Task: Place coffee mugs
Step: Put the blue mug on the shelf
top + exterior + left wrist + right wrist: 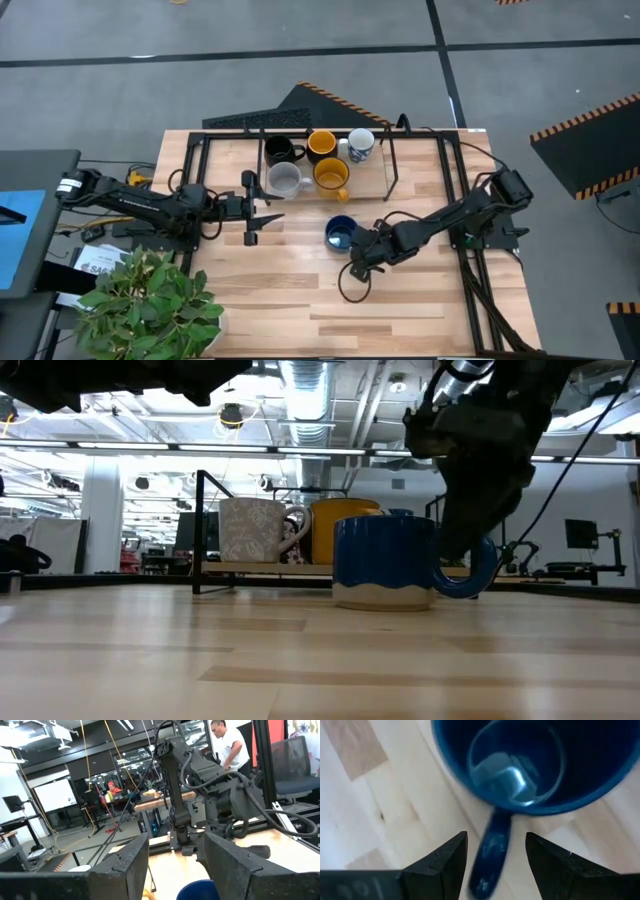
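The pale wooden-slat desk point(400, 310) carries a black wire-frame rack point(392, 170) at its twelve o'clock edge, and a leafy green potted plant point(150, 300) sits at its eight o'clock corner.

Five small handled ceramic mugs stand on the rack in two rows. The far row has the black mug point(279, 151), a yellow-orange mug point(321, 144) and the white patterned mug point(360, 144). The near row has the grey mug point(283, 180) and the second yellow-orange mug point(331, 175).

The dark blue mug point(339, 233) stands upright on the bare desk, apart from the rack, at about six o'clock from the second yellow-orange mug.

The right pincer point(358, 262) hangs just beside the dark blue mug, at about five o'clock from it. In the right wrist view its two fingers are spread, and the mug's handle point(487, 851) lies in the gap between them without either finger pressing on it.

The left pincer point(262, 217) hovers at about nine o'clock from the dark blue mug, well apart from it, fingers parted and holding nothing.
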